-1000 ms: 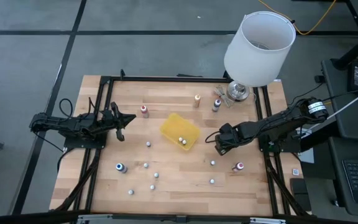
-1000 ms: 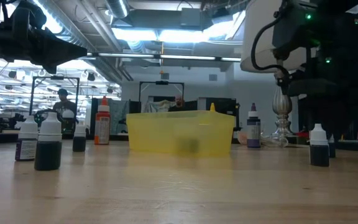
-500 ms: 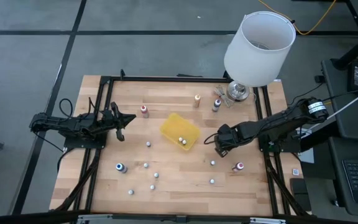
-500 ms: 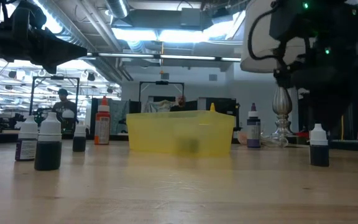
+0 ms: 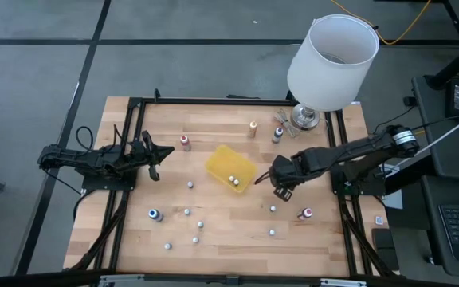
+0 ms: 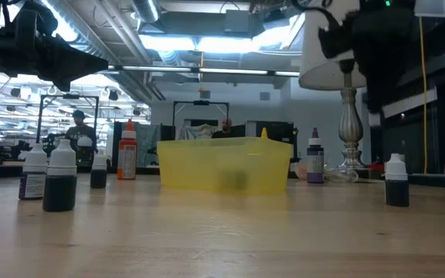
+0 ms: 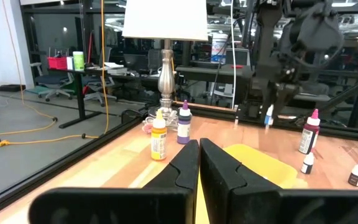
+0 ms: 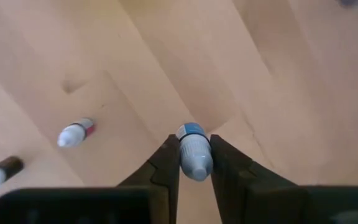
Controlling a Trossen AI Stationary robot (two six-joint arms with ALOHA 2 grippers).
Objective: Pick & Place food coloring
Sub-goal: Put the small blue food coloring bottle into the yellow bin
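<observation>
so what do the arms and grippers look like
Both arms are dark, jointed, on black frames. The right arm has a silver band near its base and a pale cable beside it. Left gripper and right gripper each have two black, wedge-shaped fingers.

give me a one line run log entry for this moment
left gripper: shut, idle at table's left | right gripper: shut on blue-labelled bottle, lifted beside yellow tray | two bottles in tray

Yellow tray (image 5: 230, 167), white lampshade (image 5: 331, 61), blue-banded whitish bottle (image 8: 193, 151).
</observation>
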